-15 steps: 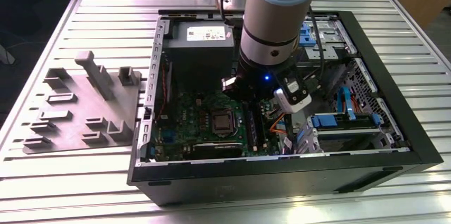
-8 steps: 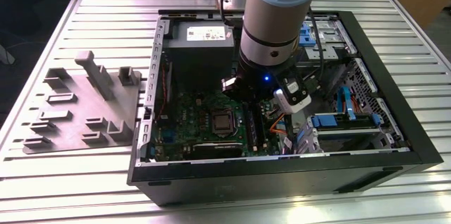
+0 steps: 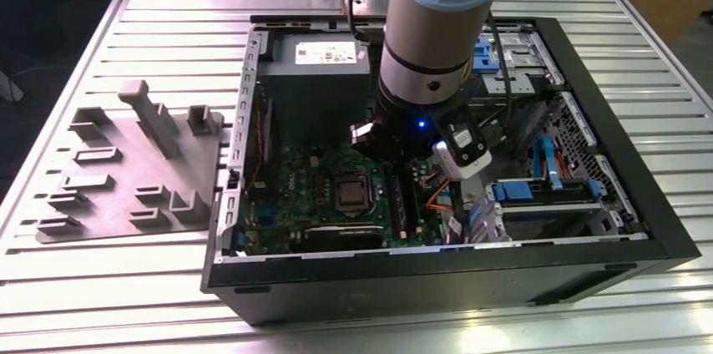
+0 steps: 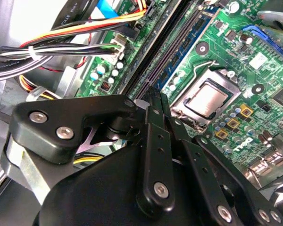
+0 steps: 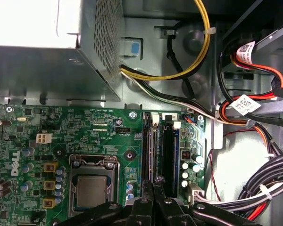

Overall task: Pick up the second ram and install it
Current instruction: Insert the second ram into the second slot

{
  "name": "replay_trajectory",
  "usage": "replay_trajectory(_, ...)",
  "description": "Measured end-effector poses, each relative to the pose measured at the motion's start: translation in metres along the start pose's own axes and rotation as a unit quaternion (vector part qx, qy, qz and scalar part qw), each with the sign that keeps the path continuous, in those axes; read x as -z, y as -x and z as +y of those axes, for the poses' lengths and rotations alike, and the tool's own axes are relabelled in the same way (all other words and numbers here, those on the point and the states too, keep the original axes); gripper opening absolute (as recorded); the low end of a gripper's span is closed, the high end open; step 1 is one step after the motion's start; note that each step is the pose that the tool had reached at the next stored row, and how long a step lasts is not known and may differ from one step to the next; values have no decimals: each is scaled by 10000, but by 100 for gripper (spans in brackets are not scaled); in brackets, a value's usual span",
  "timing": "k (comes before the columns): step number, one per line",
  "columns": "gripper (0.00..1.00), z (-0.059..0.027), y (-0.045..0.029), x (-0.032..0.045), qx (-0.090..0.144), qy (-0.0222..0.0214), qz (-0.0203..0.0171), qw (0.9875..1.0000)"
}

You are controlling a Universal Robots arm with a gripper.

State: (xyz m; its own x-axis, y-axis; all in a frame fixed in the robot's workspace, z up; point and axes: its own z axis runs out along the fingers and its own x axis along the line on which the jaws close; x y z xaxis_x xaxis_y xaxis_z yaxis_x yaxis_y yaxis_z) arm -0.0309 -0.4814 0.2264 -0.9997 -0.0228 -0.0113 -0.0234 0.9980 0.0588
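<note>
The second ram point(image 5: 153, 149) stands edge-on in a slot of the green motherboard point(image 5: 85, 132), a thin grey-green strip between black slot rails point(image 5: 168, 150). My gripper point(image 5: 153, 184) is shut, with its black fingers pressed together over the near end of that strip. Whether the tips touch it cannot be told. In the second wrist view the gripper point(image 4: 153, 96) points down at the same row of slots point(image 4: 181, 44). In the exterior view the arm's wrist point(image 3: 418, 133) reaches down into the open computer case point(image 3: 624, 195) over the motherboard point(image 3: 323, 191).
The CPU socket point(image 5: 90, 188) lies beside the slots. The grey power supply point(image 5: 37, 61) and coloured cable bundles point(image 5: 254, 197) crowd the case. A drive cage with blue tabs point(image 3: 546, 191) sits at the exterior view's right. A grey moulded fixture tray point(image 3: 134, 170) lies outside the case.
</note>
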Motion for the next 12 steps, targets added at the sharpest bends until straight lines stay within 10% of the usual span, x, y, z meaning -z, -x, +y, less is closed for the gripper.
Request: replay_trajectory(12,12,0,0,-3,-28,0,5,10000)
